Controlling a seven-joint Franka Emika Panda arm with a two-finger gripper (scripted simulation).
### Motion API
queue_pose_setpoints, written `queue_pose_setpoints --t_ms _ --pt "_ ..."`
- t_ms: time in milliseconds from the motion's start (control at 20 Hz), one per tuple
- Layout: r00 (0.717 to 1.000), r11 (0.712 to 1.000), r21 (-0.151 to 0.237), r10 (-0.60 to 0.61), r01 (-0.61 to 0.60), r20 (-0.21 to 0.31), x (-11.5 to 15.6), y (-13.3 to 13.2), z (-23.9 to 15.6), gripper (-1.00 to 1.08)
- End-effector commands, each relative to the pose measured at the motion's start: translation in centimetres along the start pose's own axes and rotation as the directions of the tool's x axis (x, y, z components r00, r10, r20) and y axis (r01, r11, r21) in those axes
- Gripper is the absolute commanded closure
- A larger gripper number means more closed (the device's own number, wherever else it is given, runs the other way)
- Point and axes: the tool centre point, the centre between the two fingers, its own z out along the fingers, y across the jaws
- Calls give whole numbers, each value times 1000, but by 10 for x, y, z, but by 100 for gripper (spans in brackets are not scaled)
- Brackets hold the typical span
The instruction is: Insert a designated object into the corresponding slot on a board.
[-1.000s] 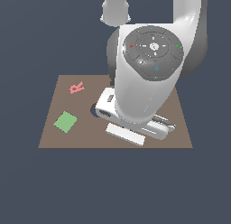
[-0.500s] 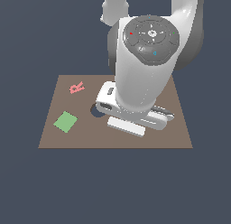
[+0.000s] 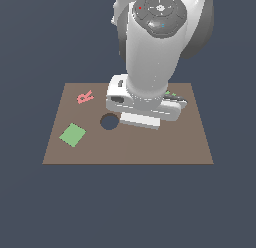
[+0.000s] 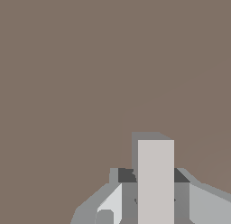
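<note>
In the wrist view the designated object [image 4: 155, 169], a light grey block, stands upright between the grey fingers [image 4: 112, 204] of my gripper [image 4: 155, 198], which is shut on it. Brown board [image 4: 67, 83] fills the view behind it. In the exterior view the board [image 3: 165, 147] lies flat, and a round dark hole shows just to the exterior view's left of my white hand [image 3: 145, 108]. The hand hides the fingers and the block there.
A pink R [image 3: 85, 97] lies near the board's far corner on the exterior view's left. A flat green square patch [image 3: 73, 135] sits on the near side, on the exterior view's left. Small green bits [image 3: 171, 94] peek out behind the hand. The bulky arm [image 3: 155, 47] towers over the board's middle.
The arm has risen and drawn back from the board's near side. The round hole, partly covered by the hand before, now shows whole.
</note>
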Motion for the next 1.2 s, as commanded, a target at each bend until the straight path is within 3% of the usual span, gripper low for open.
queue_pose_setpoints --t_ms 0,600,1150 --pt "999 999 0 -45 45 -1 -17 6 -1 108" --pt "978 978 0 -209 209 0 -74 36 -5 108" --pt "968 968 0 -252 252 0 -87 47 -6 108"
